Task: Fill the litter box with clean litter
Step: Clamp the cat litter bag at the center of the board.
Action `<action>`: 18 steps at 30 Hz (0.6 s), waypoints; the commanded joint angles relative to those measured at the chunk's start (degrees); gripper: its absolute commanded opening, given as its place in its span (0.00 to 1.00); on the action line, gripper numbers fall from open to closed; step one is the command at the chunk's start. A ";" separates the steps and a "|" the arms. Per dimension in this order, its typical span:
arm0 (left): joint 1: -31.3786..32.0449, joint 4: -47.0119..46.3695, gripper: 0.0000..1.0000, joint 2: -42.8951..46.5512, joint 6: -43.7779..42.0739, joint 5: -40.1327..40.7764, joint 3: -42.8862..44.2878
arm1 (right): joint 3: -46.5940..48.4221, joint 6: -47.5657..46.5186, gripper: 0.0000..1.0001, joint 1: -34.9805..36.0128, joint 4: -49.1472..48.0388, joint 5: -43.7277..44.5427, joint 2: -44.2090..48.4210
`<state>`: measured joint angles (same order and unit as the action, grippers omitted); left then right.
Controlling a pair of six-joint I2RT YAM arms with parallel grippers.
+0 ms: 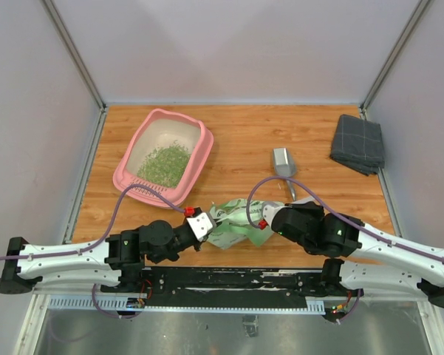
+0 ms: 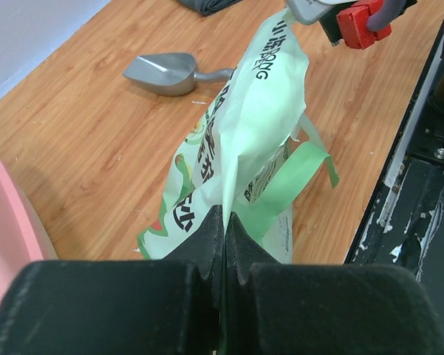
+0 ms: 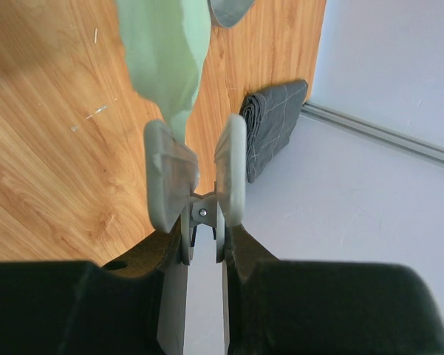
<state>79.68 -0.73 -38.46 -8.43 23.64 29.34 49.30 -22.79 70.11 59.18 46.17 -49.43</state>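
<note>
The pink litter box lies at the back left, and its corner shows in the left wrist view. A heap of green clean litter lies inside it. A light green printed bag hangs between my grippers near the front edge. My left gripper is shut on the bag's lower edge, its jaws pinched together. My right gripper is shut on the bag's other end. This gripper's two fingers stand apart, and the bag's tip reaches down between them.
A grey metal scoop lies on the wood right of centre, and shows in the left wrist view. A grey folded cloth lies at the back right corner. White walls close in the table.
</note>
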 commanded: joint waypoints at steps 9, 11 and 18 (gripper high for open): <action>-3.50 -14.59 0.00 -0.57 2.84 -4.45 4.91 | -2.01 1.19 0.01 0.73 -1.57 -0.05 -0.29; -4.09 -14.64 0.00 -0.57 3.11 -5.42 4.94 | -2.83 0.42 0.01 0.73 -2.44 0.67 0.38; -4.95 -14.63 0.00 -0.39 3.51 -7.50 4.90 | -2.81 0.11 0.01 0.69 -2.65 3.33 1.14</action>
<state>75.29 -2.42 -40.23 -5.91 17.98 29.69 46.65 -22.59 70.13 57.60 46.65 -49.15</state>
